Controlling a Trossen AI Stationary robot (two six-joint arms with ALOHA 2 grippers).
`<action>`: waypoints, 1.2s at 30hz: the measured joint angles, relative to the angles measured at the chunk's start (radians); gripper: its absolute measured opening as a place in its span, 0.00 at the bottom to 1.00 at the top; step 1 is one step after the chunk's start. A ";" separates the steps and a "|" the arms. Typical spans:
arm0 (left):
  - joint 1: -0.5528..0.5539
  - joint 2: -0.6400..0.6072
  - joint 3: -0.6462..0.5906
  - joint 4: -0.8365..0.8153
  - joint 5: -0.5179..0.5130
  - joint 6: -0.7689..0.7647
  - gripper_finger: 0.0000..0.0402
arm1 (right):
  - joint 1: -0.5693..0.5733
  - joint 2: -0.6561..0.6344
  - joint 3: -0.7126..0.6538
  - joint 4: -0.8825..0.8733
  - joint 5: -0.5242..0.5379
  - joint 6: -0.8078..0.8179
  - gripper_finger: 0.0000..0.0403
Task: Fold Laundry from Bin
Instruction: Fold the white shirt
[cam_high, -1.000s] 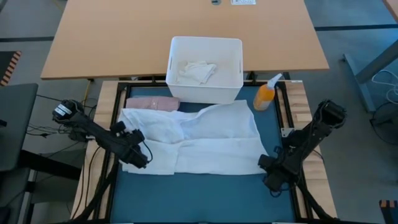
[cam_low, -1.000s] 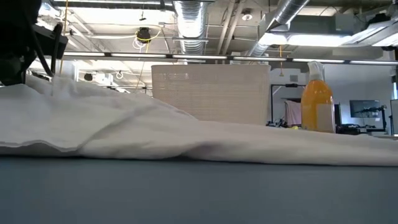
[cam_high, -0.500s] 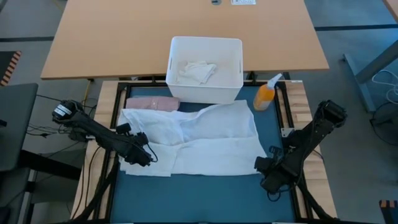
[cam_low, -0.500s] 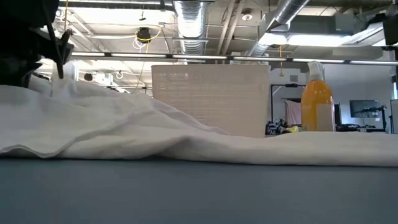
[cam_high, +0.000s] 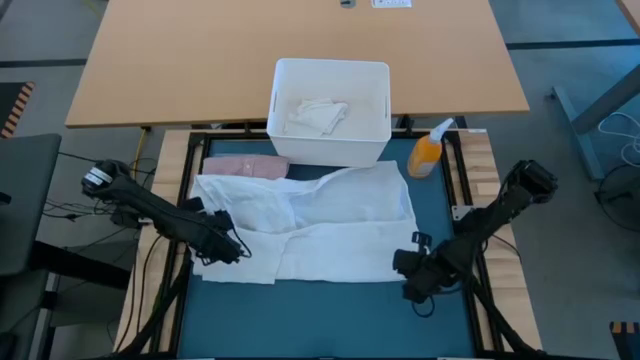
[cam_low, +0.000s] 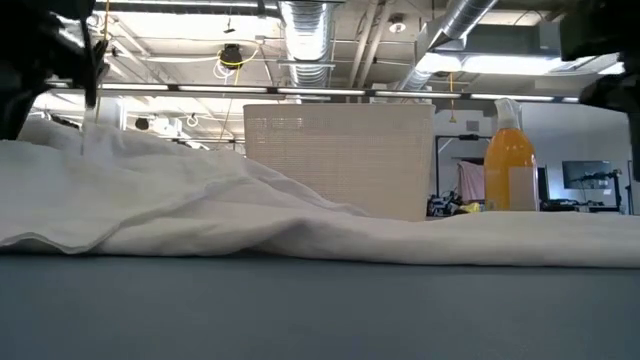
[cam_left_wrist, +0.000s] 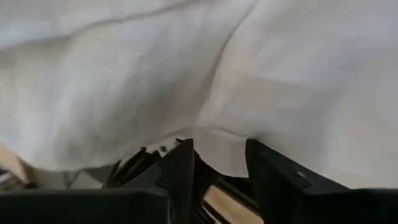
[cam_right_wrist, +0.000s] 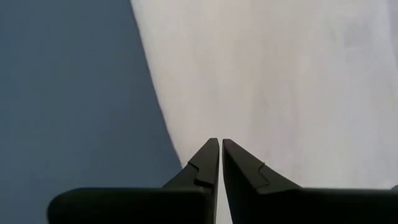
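Observation:
A long white cloth lies spread on the teal-blue mat, rumpled on its left half. My left gripper stands open at the cloth's near left corner, and the cloth's edge shows just ahead of its fingertips. Over the cloth's near right corner my right gripper is slightly open, raised above the cloth's edge with nothing between its fingers. The white bin stands at the mat's far edge with white laundry inside. A folded pink shirt lies left of the bin. My left gripper has its open fingers at the white cloth's near left edge, slanting down from the table's left. Whether they touch the cloth I cannot tell.
An orange spray bottle stands right of the bin at the mat's far right corner. Bare mat runs along the near side of the cloth. Behind the bin lies a wooden tabletop.
My right gripper has risen and gone toward the table's left, along the cloth's near right corner. The cloth stays spread on the mat.

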 joint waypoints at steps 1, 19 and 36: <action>-0.011 -0.008 0.021 0.003 0.006 -0.003 0.35 | -0.007 -0.004 0.000 0.009 -0.001 -0.001 0.12; -0.555 -0.027 0.073 0.458 -0.004 -0.075 0.34 | 0.021 -0.001 0.000 0.190 -0.003 -0.130 0.28; -0.651 0.343 0.072 0.391 -0.017 -0.185 0.34 | 0.043 -0.001 0.000 0.189 0.026 -0.093 0.47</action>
